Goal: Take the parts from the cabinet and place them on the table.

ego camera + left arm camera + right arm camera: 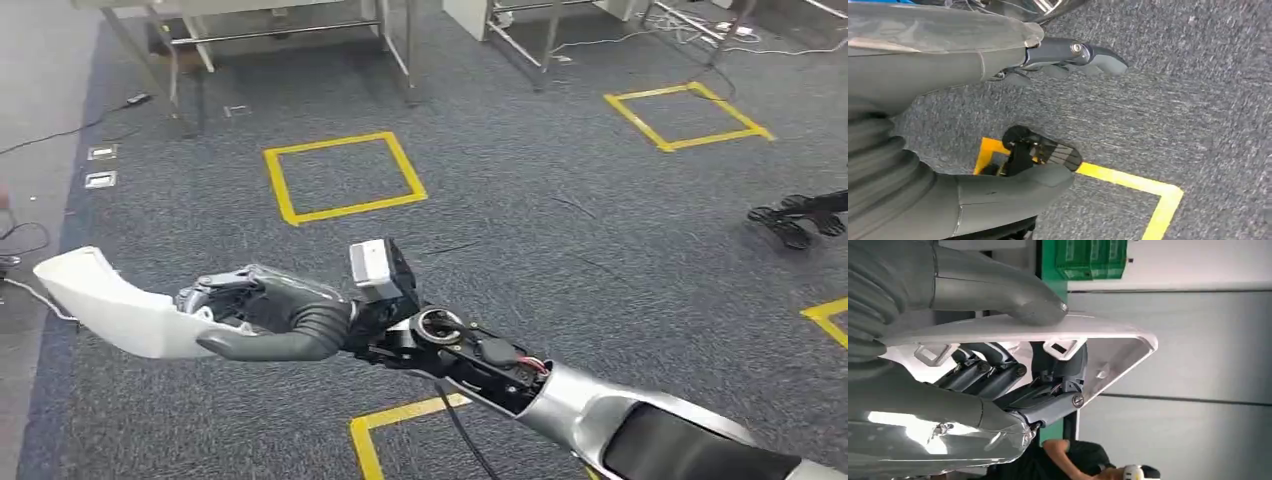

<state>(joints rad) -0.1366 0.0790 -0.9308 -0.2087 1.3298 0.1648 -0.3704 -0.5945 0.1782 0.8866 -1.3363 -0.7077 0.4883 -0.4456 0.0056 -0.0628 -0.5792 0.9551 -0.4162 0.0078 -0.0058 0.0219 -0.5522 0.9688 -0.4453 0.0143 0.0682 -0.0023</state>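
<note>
The white part (105, 300) sits at the left of the head frame, a curved plastic shell held out over the carpet (560, 230), low and left of centre. The right robot hand (265, 315) grips it: the thick thumb lies along the near edge and the darker fingers wrap the far side. In the right wrist frame the same part (1018, 330) runs across the middle as a pale slab, the thumb (1013, 300) pressed on its outer face and the fingers (998, 372) curled against its ribbed inner side, so it is pinched between them. The silver right arm (600, 410) comes in from the lower right of the head frame. The left robot hand (998, 65) hangs over the carpet in its own wrist frame, holding nothing, thumb and fingers apart. Yellow tape squares mark the floor, one (343, 176) above centre and another (688, 115) at the upper right; a table frame (290, 35) stands along the top edge. A person (1083, 462) shows at the bottom of the right wrist frame, green crates (1093, 259) at its top.
</note>
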